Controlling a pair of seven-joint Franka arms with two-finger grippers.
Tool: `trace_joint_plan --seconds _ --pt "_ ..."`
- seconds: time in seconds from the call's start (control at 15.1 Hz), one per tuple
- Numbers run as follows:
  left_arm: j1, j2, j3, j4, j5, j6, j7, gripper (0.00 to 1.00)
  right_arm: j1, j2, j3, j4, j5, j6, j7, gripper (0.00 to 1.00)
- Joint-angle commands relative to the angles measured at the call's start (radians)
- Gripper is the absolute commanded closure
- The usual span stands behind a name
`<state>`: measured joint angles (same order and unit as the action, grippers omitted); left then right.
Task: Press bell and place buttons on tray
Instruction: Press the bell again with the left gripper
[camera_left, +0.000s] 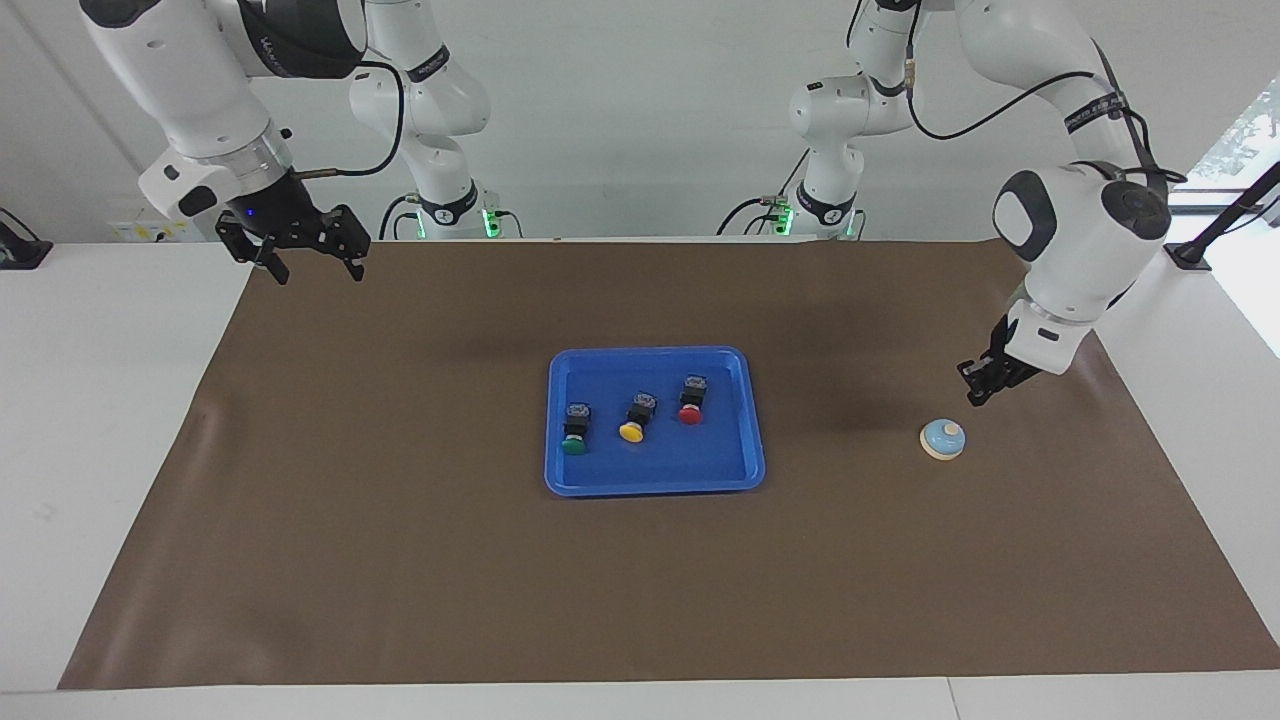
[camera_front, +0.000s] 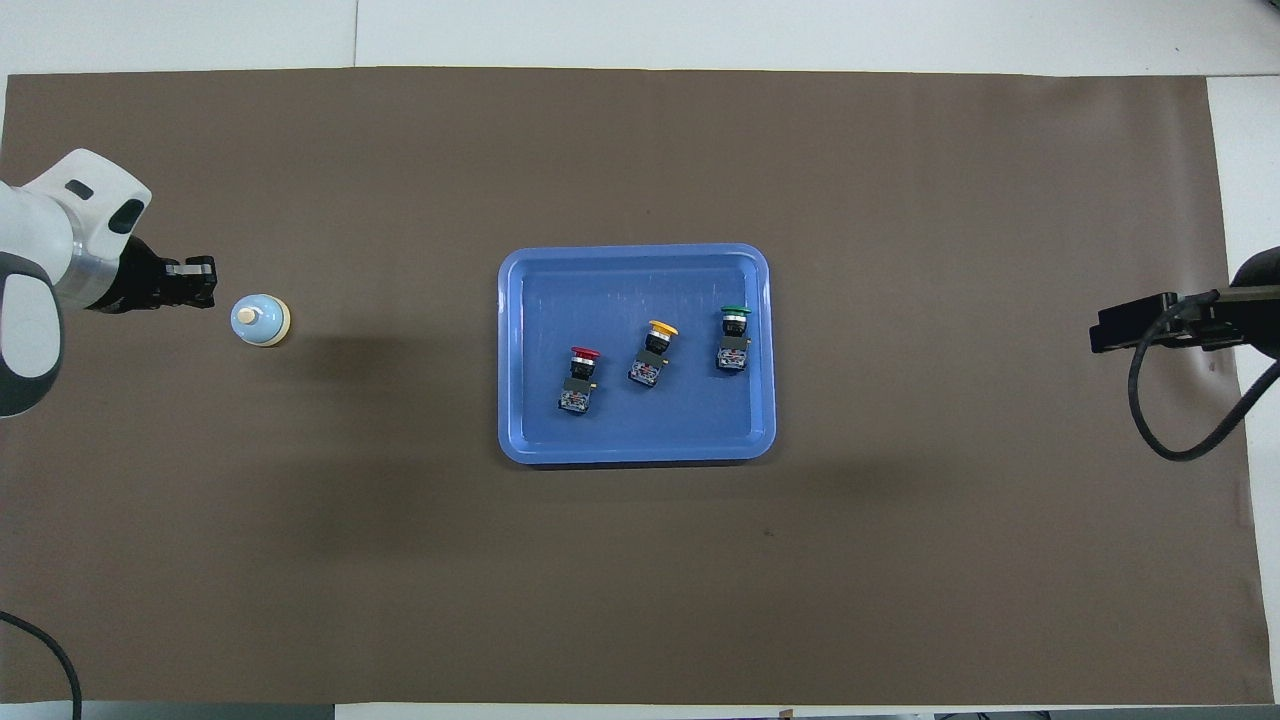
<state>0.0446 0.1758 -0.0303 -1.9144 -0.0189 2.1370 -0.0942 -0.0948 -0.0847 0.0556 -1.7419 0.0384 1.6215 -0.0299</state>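
Note:
The light-blue bell (camera_left: 943, 438) stands on the brown mat toward the left arm's end; it also shows in the overhead view (camera_front: 260, 320). My left gripper (camera_left: 975, 390) hangs low over the mat just beside the bell, shut and empty, apart from it; it also shows in the overhead view (camera_front: 200, 283). The blue tray (camera_left: 655, 488) lies mid-table and holds the green button (camera_left: 574, 446), the yellow button (camera_left: 631, 431) and the red button (camera_left: 690, 414), each on its side. My right gripper (camera_left: 305, 262) is open and empty, raised over the mat's edge at its own end.
The brown mat (camera_left: 400, 560) covers most of the white table. In the overhead view the tray (camera_front: 635, 453) has bare floor around the buttons. A black cable (camera_front: 1150, 420) loops below the right arm's wrist.

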Motion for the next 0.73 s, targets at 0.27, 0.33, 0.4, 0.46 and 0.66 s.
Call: trace_joint_plan --seconds 0.27,0.33,0.4,0.46,0.66 --pt "0.021 0.022 -0.005 -0.087 0.016 0.132 0.054 1.00 -0.016 -0.007 0.018 -0.004 -0.006 -0.028 0.016 0.00" --pt "0.023 0.025 -0.005 -0.100 0.016 0.148 0.054 1.00 -0.016 -0.006 0.018 -0.001 -0.006 -0.043 0.015 0.00" --pt "0.023 0.033 -0.005 -0.104 0.016 0.161 0.054 1.00 -0.016 -0.007 0.018 -0.001 -0.006 -0.045 0.015 0.00" --pt "0.017 0.054 -0.005 -0.106 0.016 0.175 0.053 1.00 -0.016 -0.006 0.018 -0.001 -0.006 -0.046 0.015 0.00" --pt "0.009 0.091 -0.005 -0.106 0.016 0.190 0.051 1.00 -0.017 -0.006 0.018 -0.001 -0.006 -0.046 0.015 0.00"
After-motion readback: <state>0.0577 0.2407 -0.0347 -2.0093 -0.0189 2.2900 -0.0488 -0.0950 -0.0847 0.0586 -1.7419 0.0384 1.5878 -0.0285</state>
